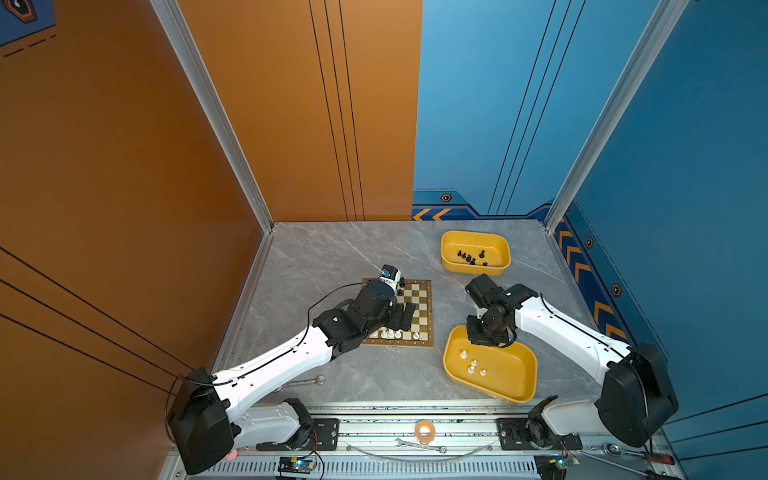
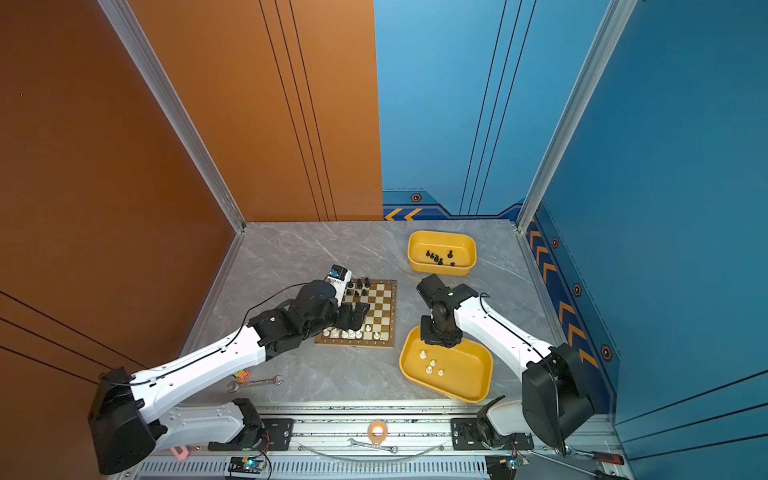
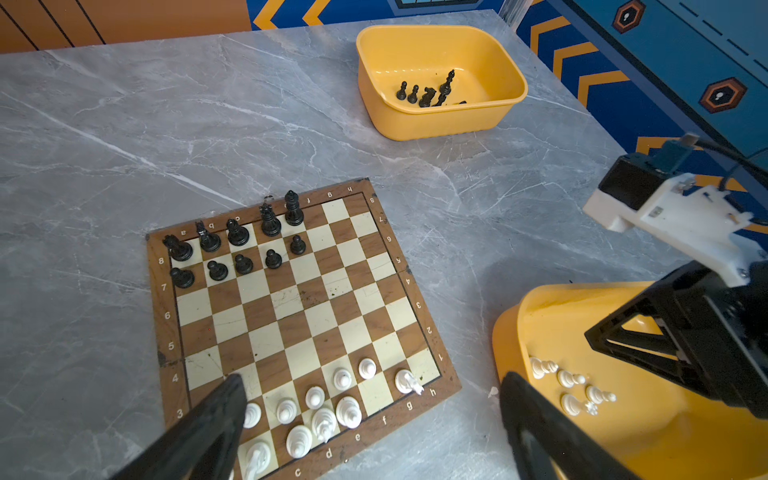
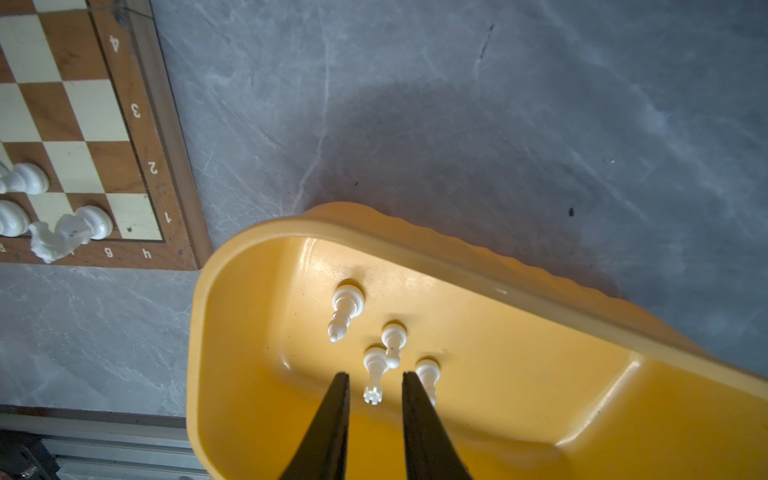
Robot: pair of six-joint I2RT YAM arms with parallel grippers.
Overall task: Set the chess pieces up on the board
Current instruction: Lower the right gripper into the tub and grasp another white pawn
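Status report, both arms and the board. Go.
Left pincer open, over white ranks of the brown-and-cream wooden chessboard. Right pincer narrowly open, high above a cream-white rook in the near yellow plastic tray. Board partly set. Cream-white pawns crowd it.

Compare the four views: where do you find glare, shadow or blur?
Right wrist view: a broad soft shadow lies on the table, and a glare streak marks the tray wall. Left wrist view: the near fingers are blurred, and the nearest white pieces look washed out. Both top views: a small light is blown out.
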